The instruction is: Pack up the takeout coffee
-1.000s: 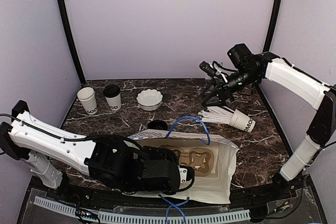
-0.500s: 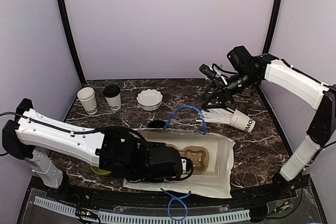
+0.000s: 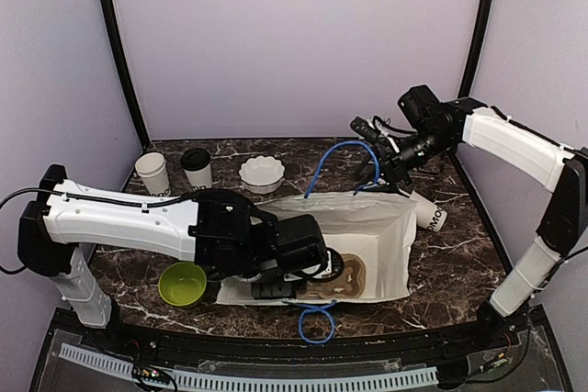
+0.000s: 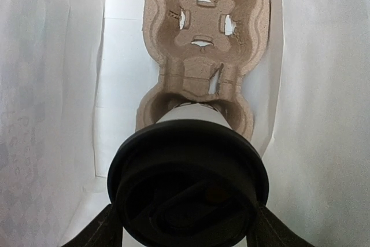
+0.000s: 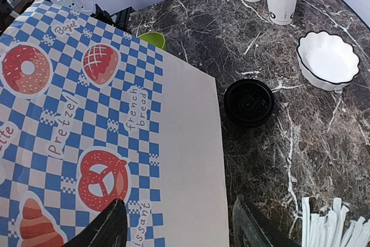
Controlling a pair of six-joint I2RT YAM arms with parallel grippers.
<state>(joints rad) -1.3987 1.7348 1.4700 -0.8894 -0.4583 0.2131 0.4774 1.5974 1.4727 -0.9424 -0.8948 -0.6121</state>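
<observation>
Since a second ago the paper bag point(image 3: 386, 227) stands raised, its blue handle point(image 3: 344, 146) looping up to the spread right claw point(image 5: 179, 201), and a green bowl point(image 3: 182, 283) has come into sight. The left claw point(image 4: 185, 225) (now deep inside the bag) grasps a lidded coffee cup point(image 4: 188, 183) over the cardboard carrier point(image 4: 202, 27); bag walls crowd both sides. Another lidded cup point(image 3: 197, 170) stands back-left on the counter point(image 3: 459, 263).

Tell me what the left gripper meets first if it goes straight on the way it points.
The pulp cup carrier in the paper bag; the coffee cup in the left gripper seems at its near pocket, depth unclear.
</observation>
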